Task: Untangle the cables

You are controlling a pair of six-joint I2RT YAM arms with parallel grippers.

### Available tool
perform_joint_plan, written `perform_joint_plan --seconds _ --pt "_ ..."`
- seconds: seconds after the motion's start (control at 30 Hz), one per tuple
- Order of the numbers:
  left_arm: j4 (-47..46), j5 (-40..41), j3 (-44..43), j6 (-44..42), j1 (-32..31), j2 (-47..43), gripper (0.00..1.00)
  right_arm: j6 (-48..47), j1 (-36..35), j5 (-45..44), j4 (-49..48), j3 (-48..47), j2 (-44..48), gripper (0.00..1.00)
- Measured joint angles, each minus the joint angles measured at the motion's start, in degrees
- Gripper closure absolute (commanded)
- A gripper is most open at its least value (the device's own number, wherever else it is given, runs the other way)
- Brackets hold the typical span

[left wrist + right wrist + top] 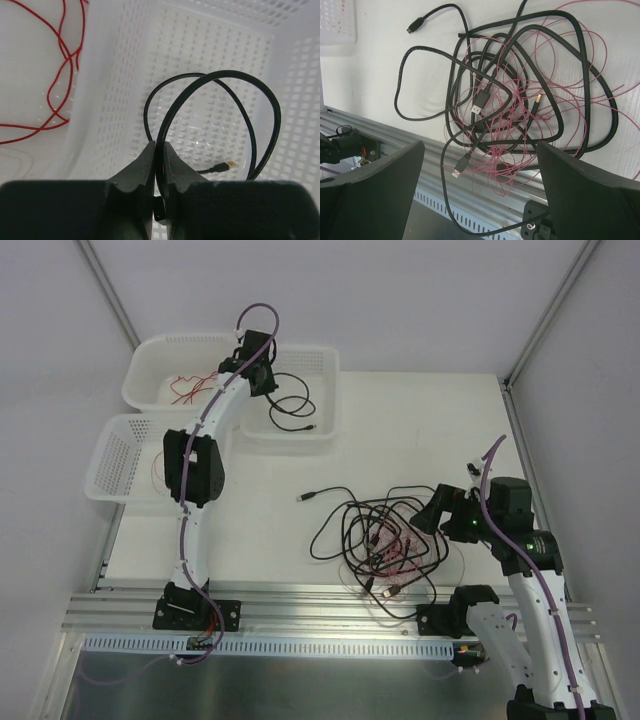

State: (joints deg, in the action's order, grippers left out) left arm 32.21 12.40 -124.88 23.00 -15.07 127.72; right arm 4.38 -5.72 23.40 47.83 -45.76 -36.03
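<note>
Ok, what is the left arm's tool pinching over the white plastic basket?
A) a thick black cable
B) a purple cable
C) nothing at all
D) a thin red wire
A: the left tool is shut on the thick black cable, whose loop hangs into the white perforated plastic basket, while the thin red wire lies apart, off to the side.

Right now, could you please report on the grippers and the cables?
Left gripper shut on a black cable over a white basket. Right gripper open, facing the tangle of black cables and red wires. One plug end trails over the front rail.
</note>
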Motion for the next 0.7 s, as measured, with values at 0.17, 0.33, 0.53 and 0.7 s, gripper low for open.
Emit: perform_joint_plan --seconds 0.17,0.33,0.53,0.7 --pt "0.28 -3.17 0.00 -1.79 0.11 6.05 0.33 -1.18 -0.22 0.44 0.13 0.59 -0.85 0.01" --pt "-0.37 -5.01 0.79 -1.86 0.11 4.52 0.01 -2.12 -0.35 0.39 0.44 0.59 -1.16 0.01" --pt "-0.26 -7.74 9.14 -1.88 -0.31 -7.28 0.01 -2.10 -0.74 0.37 0.61 0.59 -0.39 0.00" --pt "-1.16 -8.37 19.41 -3.19 -4.59 -23.43 0.01 -2.16 -1.09 -0.33 2.23 0.52 1.64 0.00"
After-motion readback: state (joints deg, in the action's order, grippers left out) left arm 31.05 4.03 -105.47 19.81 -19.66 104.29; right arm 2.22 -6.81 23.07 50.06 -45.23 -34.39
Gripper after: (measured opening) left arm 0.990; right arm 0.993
